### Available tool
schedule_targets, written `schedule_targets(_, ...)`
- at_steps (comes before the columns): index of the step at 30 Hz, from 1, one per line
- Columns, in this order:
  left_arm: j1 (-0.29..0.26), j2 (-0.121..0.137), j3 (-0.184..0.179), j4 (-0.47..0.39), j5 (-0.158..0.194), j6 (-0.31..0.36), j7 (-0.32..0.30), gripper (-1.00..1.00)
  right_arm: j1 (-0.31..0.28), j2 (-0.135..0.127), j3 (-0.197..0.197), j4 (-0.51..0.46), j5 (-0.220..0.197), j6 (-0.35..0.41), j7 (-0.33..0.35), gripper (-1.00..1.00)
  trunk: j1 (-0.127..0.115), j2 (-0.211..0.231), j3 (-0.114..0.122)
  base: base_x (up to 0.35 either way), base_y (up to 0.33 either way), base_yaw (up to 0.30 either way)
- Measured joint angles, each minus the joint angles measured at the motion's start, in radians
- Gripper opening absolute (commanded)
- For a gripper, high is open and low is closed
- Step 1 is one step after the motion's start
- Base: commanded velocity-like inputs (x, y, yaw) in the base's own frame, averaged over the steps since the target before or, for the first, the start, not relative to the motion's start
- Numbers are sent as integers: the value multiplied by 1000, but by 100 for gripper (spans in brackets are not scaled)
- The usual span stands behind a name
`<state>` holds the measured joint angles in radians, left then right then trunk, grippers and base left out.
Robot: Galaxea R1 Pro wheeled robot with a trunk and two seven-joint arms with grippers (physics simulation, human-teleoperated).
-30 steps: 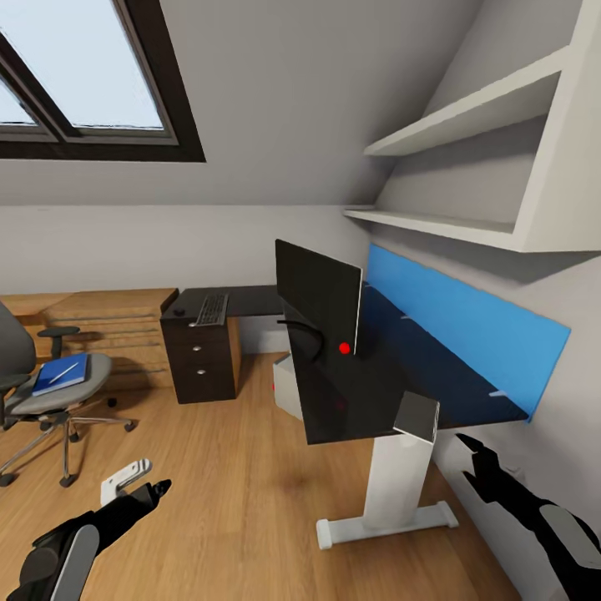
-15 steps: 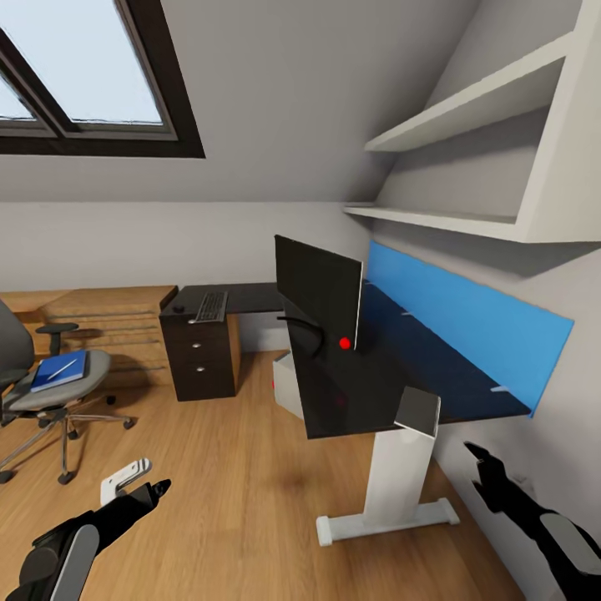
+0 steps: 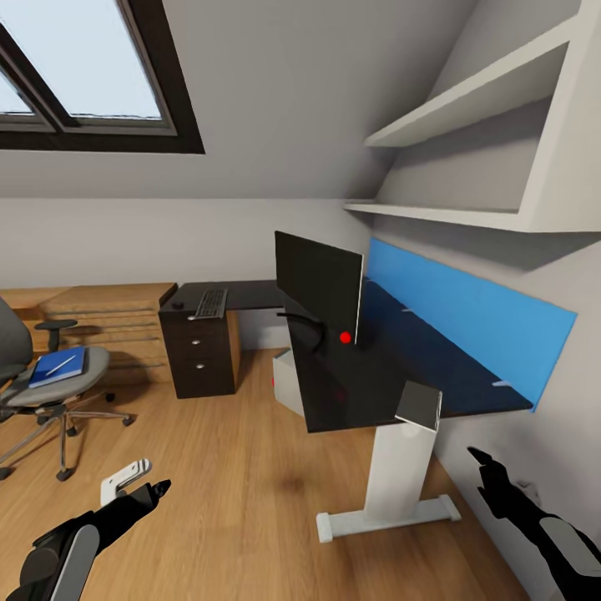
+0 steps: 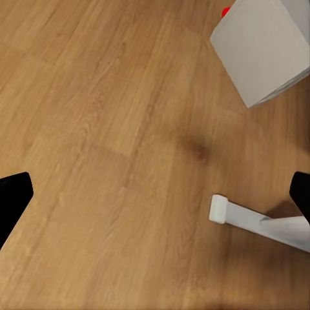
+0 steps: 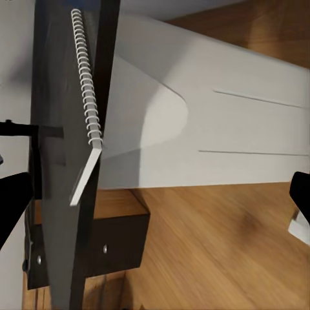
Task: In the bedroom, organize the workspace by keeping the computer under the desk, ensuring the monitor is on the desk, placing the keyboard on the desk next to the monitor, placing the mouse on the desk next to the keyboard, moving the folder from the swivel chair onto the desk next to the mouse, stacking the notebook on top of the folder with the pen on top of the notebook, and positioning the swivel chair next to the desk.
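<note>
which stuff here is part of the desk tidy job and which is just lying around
Job:
desk
monitor
keyboard
mouse
computer
swivel chair
folder
pen
notebook

Lying about:
wooden chest
wall shelves
blue panel

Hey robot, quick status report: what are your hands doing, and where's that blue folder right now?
Both grippers open, holding nothing. folder on the swivel chair, pen on it. notebook at the desk corner.

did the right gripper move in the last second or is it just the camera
Yes. In the head view the right gripper has dropped lower and slightly rightward relative to the desk's white leg, which barely shifted in the picture.
</note>
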<state>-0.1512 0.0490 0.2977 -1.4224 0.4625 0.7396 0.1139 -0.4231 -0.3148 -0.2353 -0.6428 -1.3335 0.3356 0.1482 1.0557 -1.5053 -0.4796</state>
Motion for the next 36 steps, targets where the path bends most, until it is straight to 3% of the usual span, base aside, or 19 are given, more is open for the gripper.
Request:
schedule_targets(5, 0, 0, 0, 0, 0, 0, 0, 100, 0, 1, 0, -1, -6, 5, -2, 100, 19, -35, -16, 0, 0, 0)
schedule_targets(10, 0, 0, 0, 1, 1, 0, 0, 100, -1, 3, -2, -6, -10, 7, 0, 100, 19, -35, -16, 0, 0, 0)
schedule_targets(20, 0, 0, 0, 2, 1, -1, 1, 100, 0, 9, -2, -11, -15, 9, 3, 100, 58, -105, -47, 0, 0, 0)
schedule_targets(36, 0, 0, 0, 6, 1, -3, 2, 100, 0, 9, 4, -12, -14, 18, 94, 100, 111, -203, -91, 0, 0, 0)
